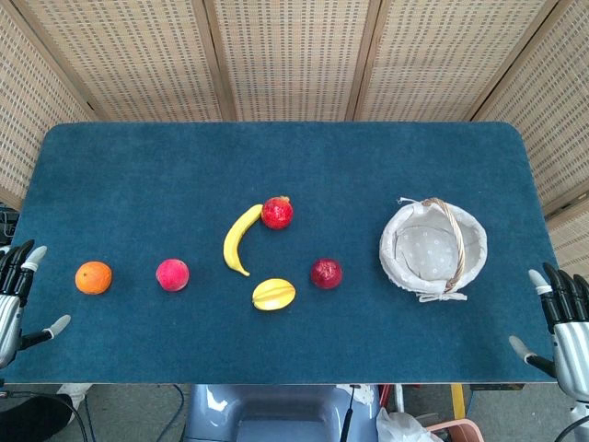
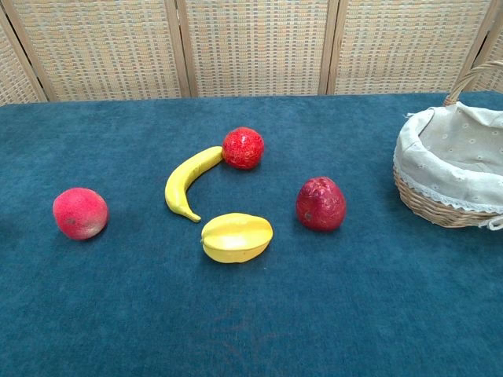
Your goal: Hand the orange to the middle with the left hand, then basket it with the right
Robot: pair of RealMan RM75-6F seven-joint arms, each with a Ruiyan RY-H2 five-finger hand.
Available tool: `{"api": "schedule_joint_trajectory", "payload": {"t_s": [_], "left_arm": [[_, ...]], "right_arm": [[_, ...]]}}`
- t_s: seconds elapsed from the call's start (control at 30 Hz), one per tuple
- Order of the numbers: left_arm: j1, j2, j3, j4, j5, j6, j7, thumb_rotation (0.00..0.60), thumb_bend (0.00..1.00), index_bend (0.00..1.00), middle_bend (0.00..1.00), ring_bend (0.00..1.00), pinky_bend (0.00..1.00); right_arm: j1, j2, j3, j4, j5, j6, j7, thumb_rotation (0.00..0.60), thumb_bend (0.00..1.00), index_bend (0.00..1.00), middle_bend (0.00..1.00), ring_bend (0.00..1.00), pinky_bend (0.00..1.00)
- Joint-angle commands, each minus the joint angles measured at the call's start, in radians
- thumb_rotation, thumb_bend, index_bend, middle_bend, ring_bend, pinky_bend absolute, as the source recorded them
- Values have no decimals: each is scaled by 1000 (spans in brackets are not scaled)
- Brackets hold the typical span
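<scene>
The orange lies on the blue table at the left, seen only in the head view. My left hand hangs at the table's left edge, a short way left of the orange, fingers spread and holding nothing. The wicker basket with its white cloth lining stands at the right, and the chest view shows the basket at its right edge. My right hand sits at the table's right front corner, fingers apart and empty, below and right of the basket.
Between orange and basket lie a pink peach, a banana, a red pomegranate, a yellow starfruit and a dark red fruit. A woven screen stands behind the table.
</scene>
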Motion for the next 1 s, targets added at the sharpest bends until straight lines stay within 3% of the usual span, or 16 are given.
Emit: {"api": "schedule_joint_trajectory", "payload": {"t_s": [0.03, 0.33, 0.47, 0.57, 0.67, 0.87, 1.0], "left_arm": [[2, 0, 1, -2, 0, 2, 1, 600, 0, 0, 0, 0, 0], [-11, -2, -1, 16, -20, -32, 3, 600, 0, 0, 0, 0, 0], [-74, -15, -16, 98, -123, -186, -1, 600, 0, 0, 0, 0, 0], [-147, -53, -21, 242, -167, -343, -85, 600, 1, 0, 0, 0, 0], [-219, -102, -2, 408, -137, -482, -221, 600, 4, 0, 0, 0, 0], [-309, -224, 42, 690, -27, -573, -437, 600, 9, 0, 0, 0, 10], [-357, -298, 61, 841, -21, -652, -427, 600, 12, 2, 0, 0, 28]], "right_arm": [[-2, 0, 1, 1, -5, 5, 2, 600, 0, 0, 0, 0, 0], [-4, 2, -4, 2, -12, 5, 12, 600, 0, 0, 0, 0, 0], [-4, 4, -4, -1, -11, 4, 19, 600, 0, 0, 0, 0, 0], [-1, 5, -2, -2, -6, -3, 23, 600, 0, 0, 0, 0, 0], [3, 4, -3, 0, -1, -15, 21, 600, 0, 0, 0, 0, 0], [10, 0, -3, -4, 5, -33, 10, 600, 0, 0, 0, 0, 0], [12, 0, 3, 0, 21, -38, 23, 600, 0, 0, 0, 0, 0]]}}
